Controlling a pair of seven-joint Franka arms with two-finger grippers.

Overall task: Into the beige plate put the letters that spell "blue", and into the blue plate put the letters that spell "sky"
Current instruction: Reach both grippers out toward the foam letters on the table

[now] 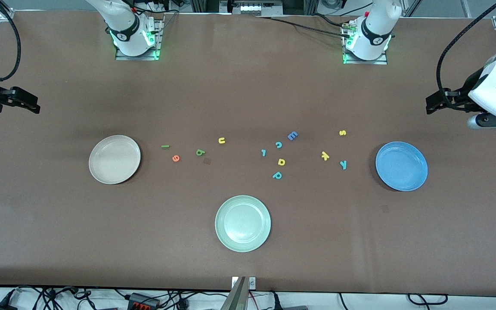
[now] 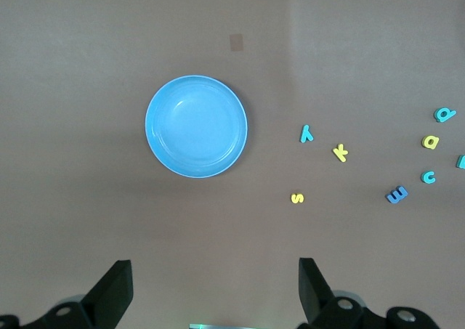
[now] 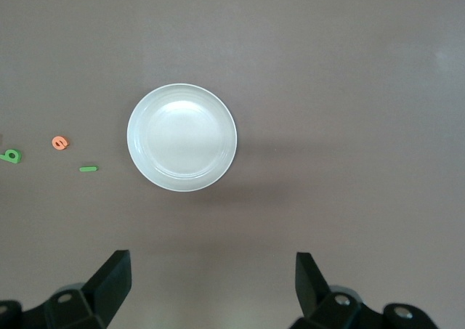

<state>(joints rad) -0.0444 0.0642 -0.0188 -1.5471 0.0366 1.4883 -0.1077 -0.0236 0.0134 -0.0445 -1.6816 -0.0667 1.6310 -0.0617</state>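
The beige plate lies empty toward the right arm's end. Beside it on the table are the dark green "l", orange "e", green "b" and yellow "u". The blue plate lies empty toward the left arm's end. Near it are the yellow "s", yellow "k" and teal "y". My left gripper and right gripper hang open and hold nothing, high over the table's two ends.
A pale green plate lies nearer the front camera, mid-table. Between the two letter groups lie a blue "m", a teal "c", a small teal letter, a yellow "d" and a teal "p".
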